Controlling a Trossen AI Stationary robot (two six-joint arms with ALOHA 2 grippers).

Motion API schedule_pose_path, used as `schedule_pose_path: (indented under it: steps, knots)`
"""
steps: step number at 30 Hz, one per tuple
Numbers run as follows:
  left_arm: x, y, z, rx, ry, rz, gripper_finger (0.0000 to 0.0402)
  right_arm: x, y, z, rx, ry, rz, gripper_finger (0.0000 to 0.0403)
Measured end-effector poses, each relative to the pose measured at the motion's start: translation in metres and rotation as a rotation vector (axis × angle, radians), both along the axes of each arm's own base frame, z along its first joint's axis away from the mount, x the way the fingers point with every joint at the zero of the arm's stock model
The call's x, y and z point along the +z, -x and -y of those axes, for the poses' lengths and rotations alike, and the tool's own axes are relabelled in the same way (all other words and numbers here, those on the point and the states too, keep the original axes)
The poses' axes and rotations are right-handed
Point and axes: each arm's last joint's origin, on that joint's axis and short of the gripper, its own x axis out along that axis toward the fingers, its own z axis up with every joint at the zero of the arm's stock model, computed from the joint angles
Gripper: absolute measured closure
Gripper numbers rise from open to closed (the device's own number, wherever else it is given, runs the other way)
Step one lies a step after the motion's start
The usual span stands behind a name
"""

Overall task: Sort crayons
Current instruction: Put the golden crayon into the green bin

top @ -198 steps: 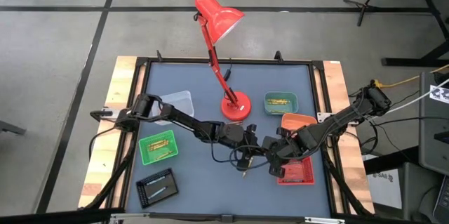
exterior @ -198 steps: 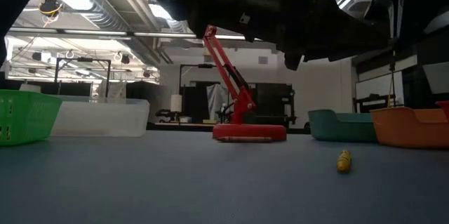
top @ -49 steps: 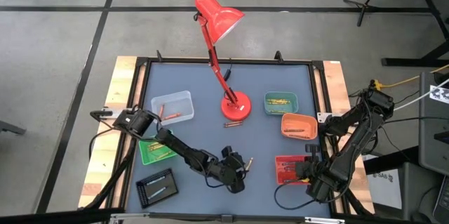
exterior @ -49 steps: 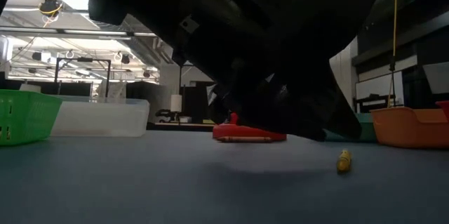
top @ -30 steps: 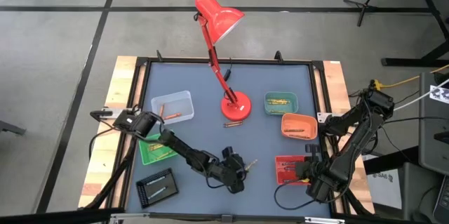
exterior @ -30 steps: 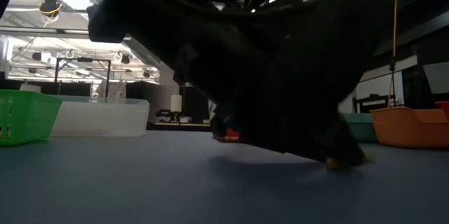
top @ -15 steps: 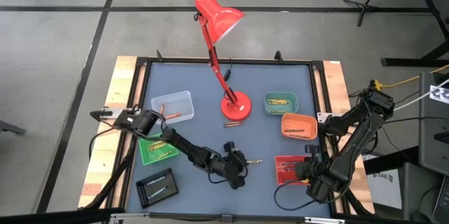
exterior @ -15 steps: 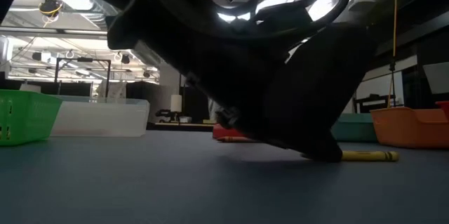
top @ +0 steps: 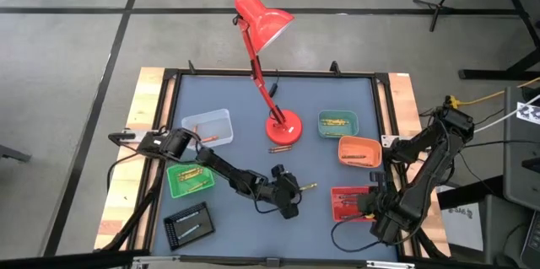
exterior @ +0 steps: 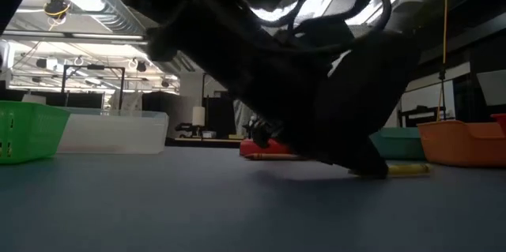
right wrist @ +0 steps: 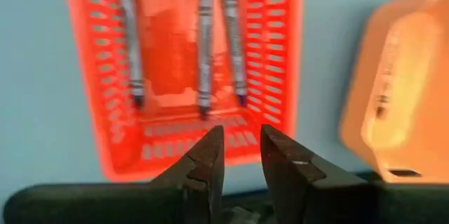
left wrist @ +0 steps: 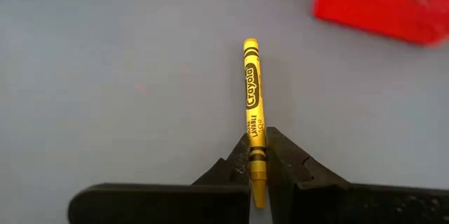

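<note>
Gripping a yellow crayon [left wrist: 252,122] by its pointed end with the left gripper [top: 293,190], jaws clenched tight on it, low over the mat near the table's middle front. Its flat end sticking out toward the red tray [top: 353,204], well apart from it. Probably the pick-up step, just finished. Next: lifting cleanly and carrying to the tray with matching yellow sticks, likely the teal tray [top: 337,123] behind; keeping the thin stick from swivelling. Waiting above the red tray, the right gripper [right wrist: 240,155], fingers slightly apart, holding nothing.
</note>
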Motion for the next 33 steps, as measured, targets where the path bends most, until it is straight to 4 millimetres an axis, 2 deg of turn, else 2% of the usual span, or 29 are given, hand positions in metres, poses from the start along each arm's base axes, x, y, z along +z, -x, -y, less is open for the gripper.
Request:
schedule_pose_path:
  steps: [8,17,22,25,28,33]
  knots:
    - [0.041,-0.034,-0.033,0.035,-0.014,0.137,0.0399,0.015,0.003,0.009,0.012,0.144,-0.001,0.0310]
    - [0.091,-0.069,-0.106,0.048,-0.208,0.226,0.0400,0.018,0.004,0.014,0.025,0.204,0.030,0.0310]
    - [0.099,-0.073,-0.156,0.084,-0.231,0.231,0.0395,0.018,0.000,0.017,0.005,0.208,0.035,0.0310]
    - [0.098,-0.073,-0.178,0.063,-0.193,0.225,0.0395,0.018,-0.004,0.019,-0.015,0.209,0.034,0.0310]
    - [0.097,-0.072,-0.191,0.049,-0.176,0.219,0.0396,0.018,-0.009,0.023,-0.043,0.209,0.031,0.0310]
    - [0.097,-0.071,-0.203,0.010,-0.148,0.224,0.0396,0.018,-0.017,0.029,-0.087,0.207,0.028,0.0310]
